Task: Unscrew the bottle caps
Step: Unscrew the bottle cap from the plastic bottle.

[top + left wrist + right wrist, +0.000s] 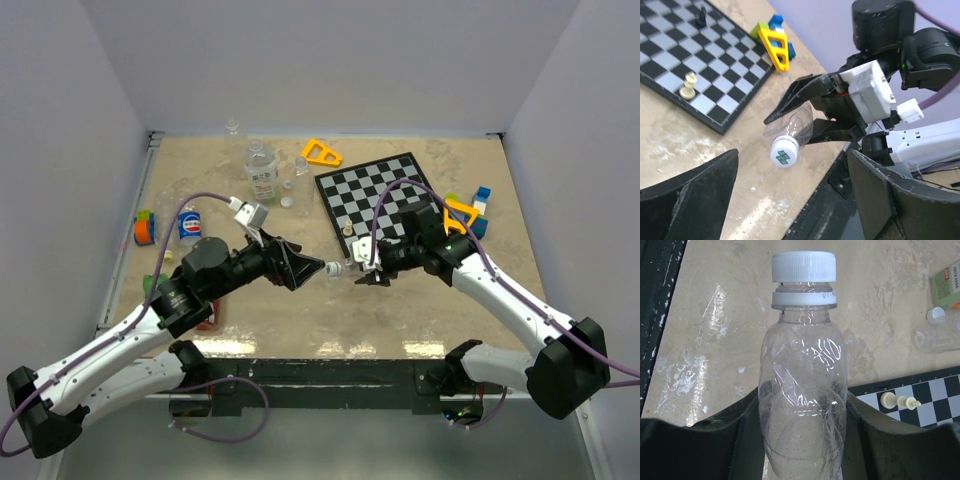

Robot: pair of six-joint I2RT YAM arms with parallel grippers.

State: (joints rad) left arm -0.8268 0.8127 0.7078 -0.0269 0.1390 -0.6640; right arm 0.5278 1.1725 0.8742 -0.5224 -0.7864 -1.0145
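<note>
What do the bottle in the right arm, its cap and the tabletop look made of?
The bottle: thin clear plastic, glossy; you see through it, and the wall shows creases and glints. The cap: opaque white plastic, ribbed side, slightly matte. The tabletop: beige stone-look surface, probably laminate, with shiny scuffed patches.

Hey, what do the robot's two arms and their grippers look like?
The left arm and right arm have white links and black joints, each with a thin purple cable looping along it. The left gripper and right gripper have black wedge-shaped fingers, with a white camera block at the wrist.
</note>
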